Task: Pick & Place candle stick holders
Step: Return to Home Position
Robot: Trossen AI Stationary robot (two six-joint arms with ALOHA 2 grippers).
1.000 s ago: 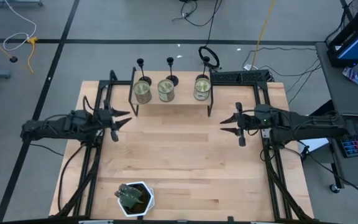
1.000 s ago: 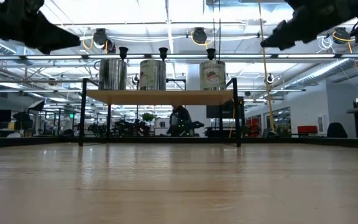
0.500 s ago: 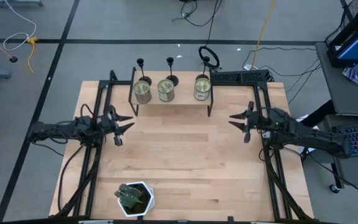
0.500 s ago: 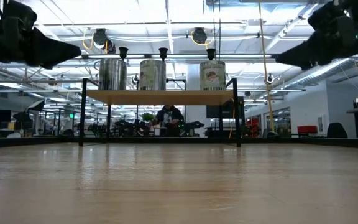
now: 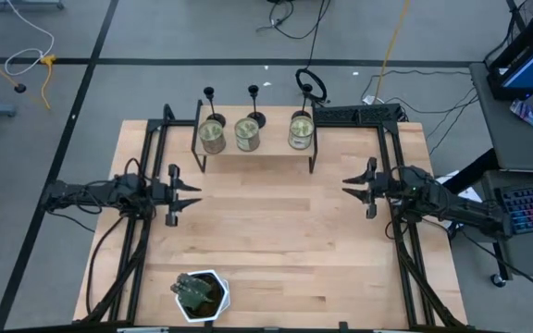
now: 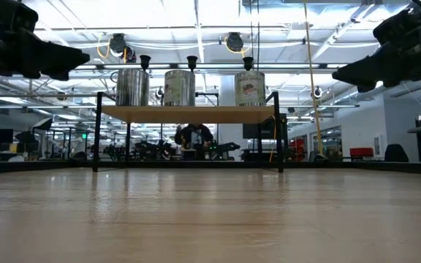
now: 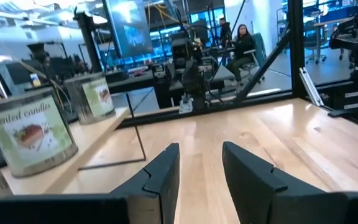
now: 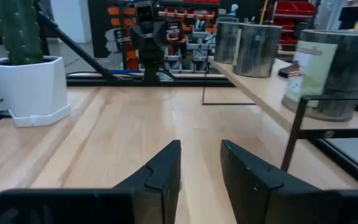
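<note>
Three black candle stick holders stand by their disc bases on a raised wooden shelf (image 5: 257, 151) at the table's far edge, behind three pale tins (image 5: 247, 133). All three of them show in the high view (image 5: 213, 109) (image 5: 255, 104). All three cups stick up above the tins in the low view (image 6: 145, 61) (image 6: 191, 61) (image 6: 248, 63). My left gripper (image 5: 195, 196) (image 7: 201, 155) is open and empty above the table's left side, pointing right. My right gripper (image 5: 345, 188) (image 8: 201, 155) is open and empty above the right side, pointing left.
A white pot with a green cactus (image 5: 200, 294) (image 8: 33, 81) stands at the near edge, left of centre. The shelf has thin black legs (image 6: 96, 131) with open room under it. Black frame rails (image 5: 146, 157) run along both table sides. People sit in the room beyond (image 6: 192, 135).
My left gripper has gone a little toward the table's near edge and now points straight right. My right gripper has drawn back toward the table's right edge and come down a little. Both have stayed open and empty. The holders and tins have kept still.
</note>
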